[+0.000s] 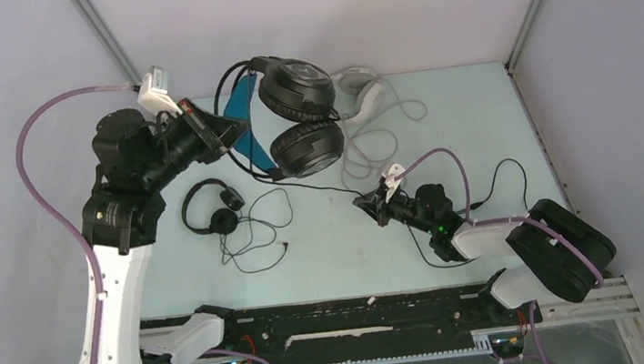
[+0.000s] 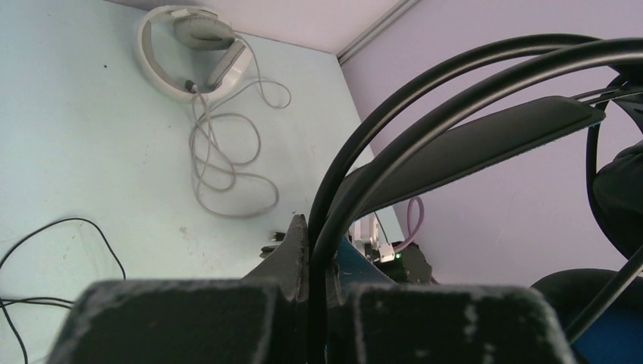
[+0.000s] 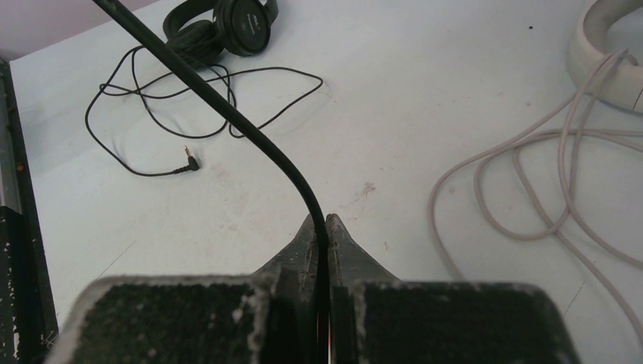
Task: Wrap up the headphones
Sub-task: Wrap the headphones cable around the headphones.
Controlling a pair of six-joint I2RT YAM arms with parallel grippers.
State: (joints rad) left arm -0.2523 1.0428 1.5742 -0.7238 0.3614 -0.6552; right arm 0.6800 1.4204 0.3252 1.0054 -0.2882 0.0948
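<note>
the big black headphones point(image 1: 297, 116) are held up over the back of the table point(image 1: 327, 259) by the left gripper point(image 2: 307, 227), pinched tight on the headband point(image 2: 455, 91). their cord point(image 3: 250, 136) is squeezed in the closed right gripper point(image 3: 322, 224). the white pair point(image 1: 364, 88) and small black pair point(image 1: 210, 208) are laid flat.

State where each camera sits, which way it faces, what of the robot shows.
Top external: above and behind, looking down on the pale blue table; arms show.
Left wrist: on that arm, facing across the table; left fingers pinch the bulky black headphones' headband.
Right wrist: likewise, facing down; right fingers pinch a black cable.
Wrist views share the white-grey headphones.
</note>
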